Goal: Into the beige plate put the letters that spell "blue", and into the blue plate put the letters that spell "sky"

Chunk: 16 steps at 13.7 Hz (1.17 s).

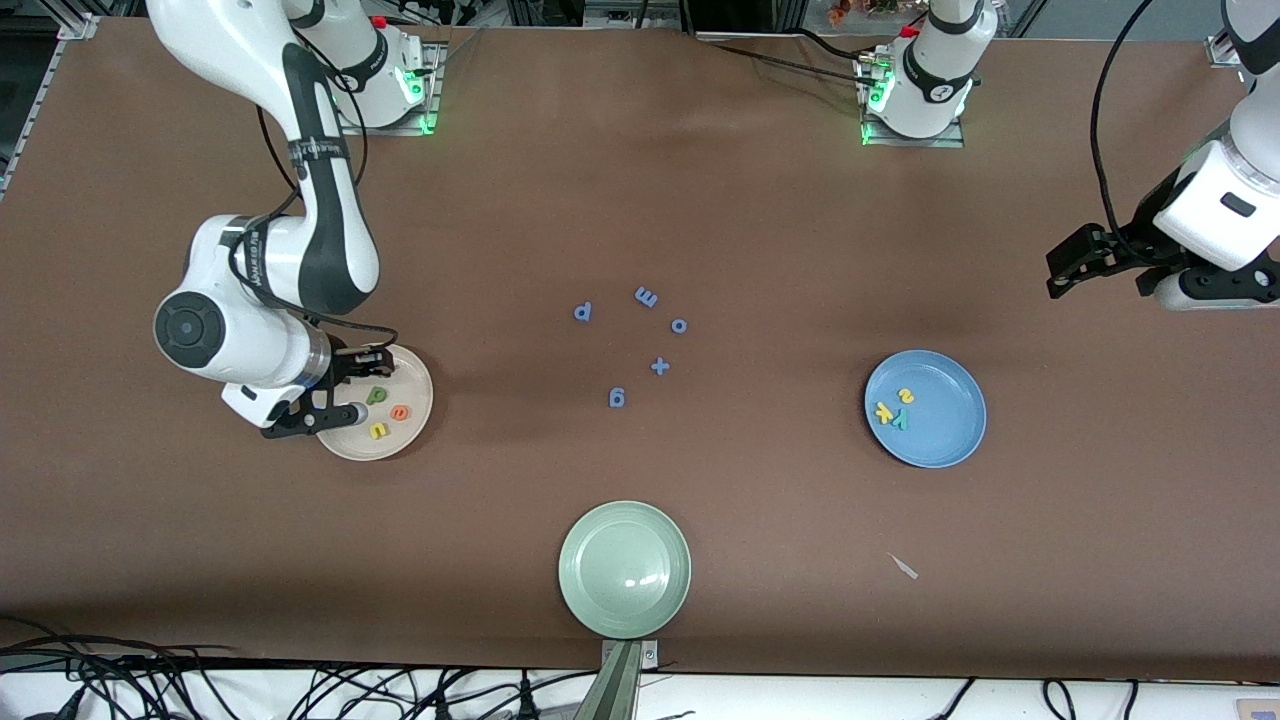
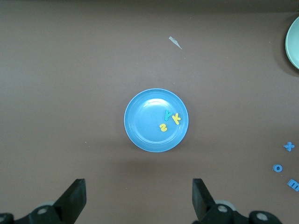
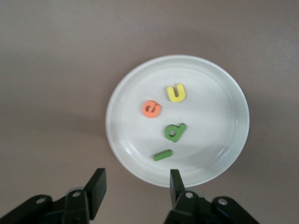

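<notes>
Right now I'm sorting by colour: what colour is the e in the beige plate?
Orange e; right wrist view shows it best.

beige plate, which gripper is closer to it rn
Right. The right gripper hangs open over the rim of the beige plate; the left gripper waits open, past the blue plate at the left arm's end.

A robotics lab: two white Franka arms (image 1: 300,200) bolted on metal base plates (image 1: 910,135) at the edge of a wide brown-covered table (image 1: 640,200), with black cables (image 1: 300,690) bundled along its near edge.
</notes>
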Each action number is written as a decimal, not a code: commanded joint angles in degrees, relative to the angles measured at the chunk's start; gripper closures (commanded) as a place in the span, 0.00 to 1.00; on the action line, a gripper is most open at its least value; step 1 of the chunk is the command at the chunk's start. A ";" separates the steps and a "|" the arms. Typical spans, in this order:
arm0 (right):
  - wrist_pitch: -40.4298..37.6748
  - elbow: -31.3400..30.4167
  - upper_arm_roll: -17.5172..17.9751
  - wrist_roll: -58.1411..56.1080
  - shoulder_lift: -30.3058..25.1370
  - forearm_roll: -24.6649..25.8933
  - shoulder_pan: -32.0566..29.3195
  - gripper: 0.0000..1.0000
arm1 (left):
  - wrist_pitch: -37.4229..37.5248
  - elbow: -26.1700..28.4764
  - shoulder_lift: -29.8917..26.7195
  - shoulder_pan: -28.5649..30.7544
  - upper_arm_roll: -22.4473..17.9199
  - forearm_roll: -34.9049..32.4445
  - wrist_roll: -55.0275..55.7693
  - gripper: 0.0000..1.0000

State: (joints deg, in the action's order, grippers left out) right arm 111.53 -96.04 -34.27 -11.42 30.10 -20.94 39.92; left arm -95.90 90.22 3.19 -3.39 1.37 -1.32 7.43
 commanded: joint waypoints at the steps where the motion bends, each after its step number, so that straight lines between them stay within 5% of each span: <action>1: -4.82 5.59 -0.10 3.33 -0.83 2.47 -0.02 0.36 | 1.07 -1.80 0.77 0.22 -0.06 0.00 -0.93 0.00; 4: -11.94 10.77 -1.50 3.60 -2.32 4.59 -0.02 0.35 | 1.07 -1.80 0.77 0.13 -0.06 0.00 -0.93 0.00; 5: -13.61 11.92 -1.51 3.60 -3.46 5.29 -0.02 0.26 | 1.07 -1.80 0.77 0.13 -0.06 0.00 -0.93 0.00; 8: -14.68 13.51 -0.72 3.77 -6.97 7.22 1.29 0.19 | 1.07 -1.71 0.77 0.13 -0.06 0.00 -0.93 0.00; 13: -19.59 9.57 16.57 6.06 -20.67 16.89 -13.70 0.18 | 1.07 -1.71 0.77 0.13 -0.06 0.00 -0.93 0.00; 16: -23.63 7.54 23.34 5.71 -26.39 18.39 -22.57 0.16 | 1.07 -1.80 0.77 0.13 -0.14 0.00 -0.93 0.00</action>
State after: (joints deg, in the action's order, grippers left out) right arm 89.24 -84.33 -16.43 -6.00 9.19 -3.82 23.27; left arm -95.90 90.12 3.30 -3.36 1.37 -1.32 7.43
